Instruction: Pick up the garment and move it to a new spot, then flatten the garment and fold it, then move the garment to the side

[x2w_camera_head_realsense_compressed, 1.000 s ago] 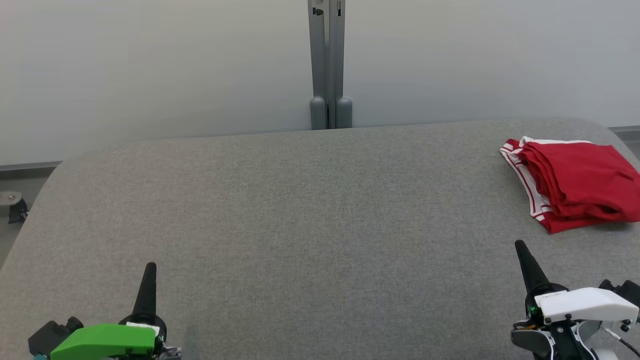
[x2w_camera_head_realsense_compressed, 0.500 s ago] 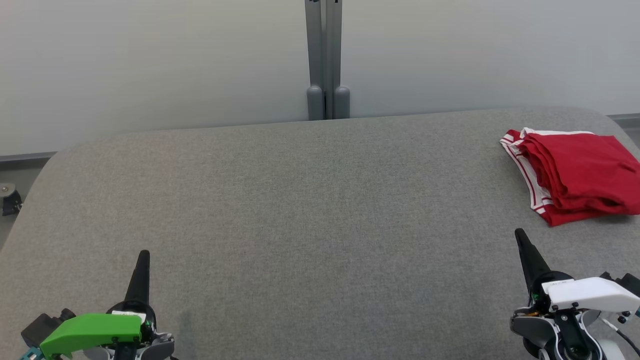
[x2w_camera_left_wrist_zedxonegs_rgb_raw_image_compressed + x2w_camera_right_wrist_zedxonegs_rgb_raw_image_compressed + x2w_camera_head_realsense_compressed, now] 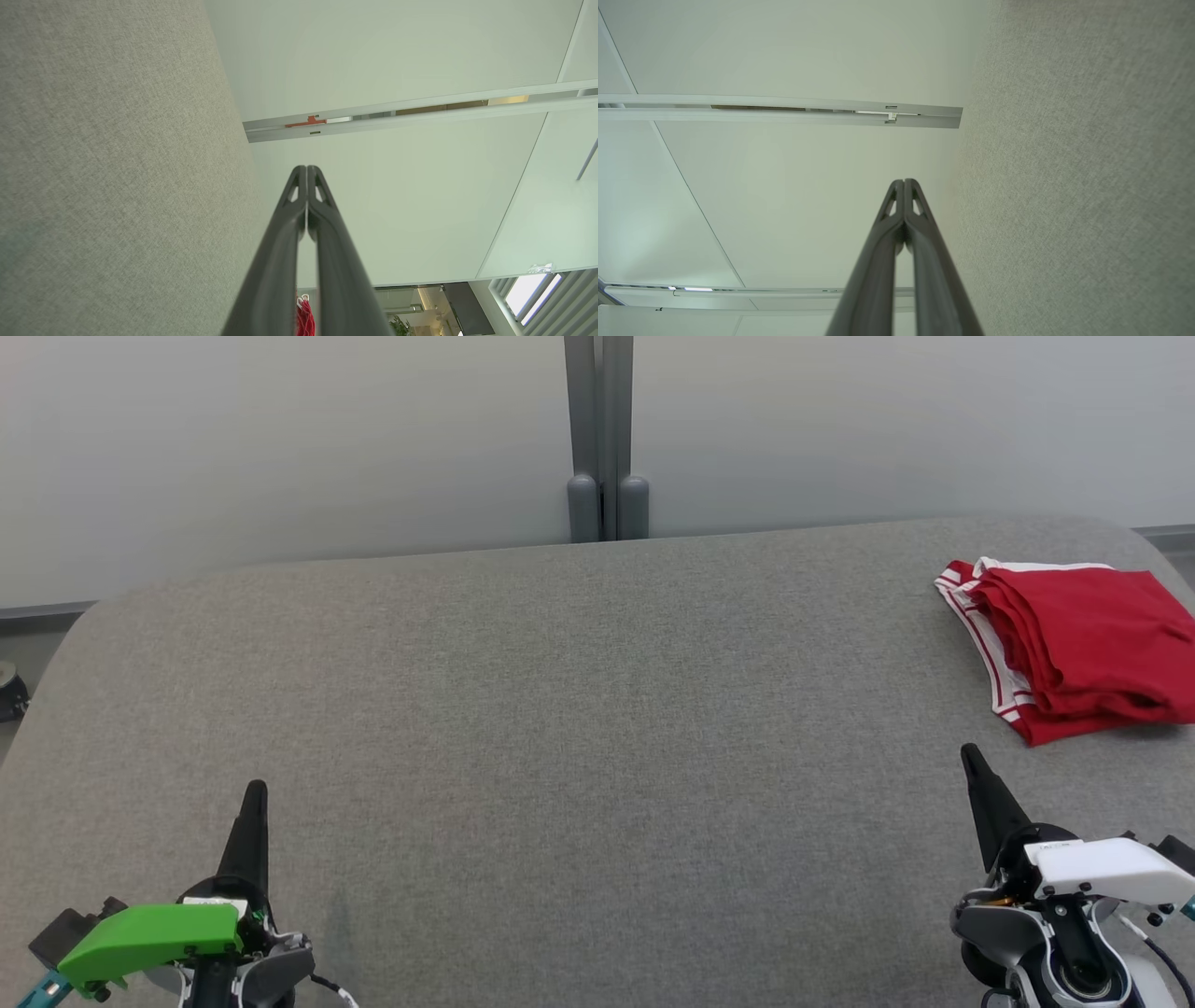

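A red garment [image 3: 1083, 649] with white-striped trim lies folded at the far right of the grey table [image 3: 579, 709]. A sliver of the garment [image 3: 304, 319] peeks between the fingers in the left wrist view. My left gripper [image 3: 254, 791] sits at the lower left, shut and empty, fingertips pressed together [image 3: 307, 169]. My right gripper [image 3: 969, 753] sits at the lower right, shut and empty, a short way in front of the garment; its tips meet [image 3: 904, 182] in the right wrist view.
A grey post [image 3: 604, 439] stands behind the table's far edge against a pale wall. The table's rounded corners show at the left and right. A caster [image 3: 9, 695] sits on the floor at the far left.
The whole head view has shifted: table, garment and both grippers appear higher in the picture, so the camera has tilted. The garment lies as before and both grippers stay shut.
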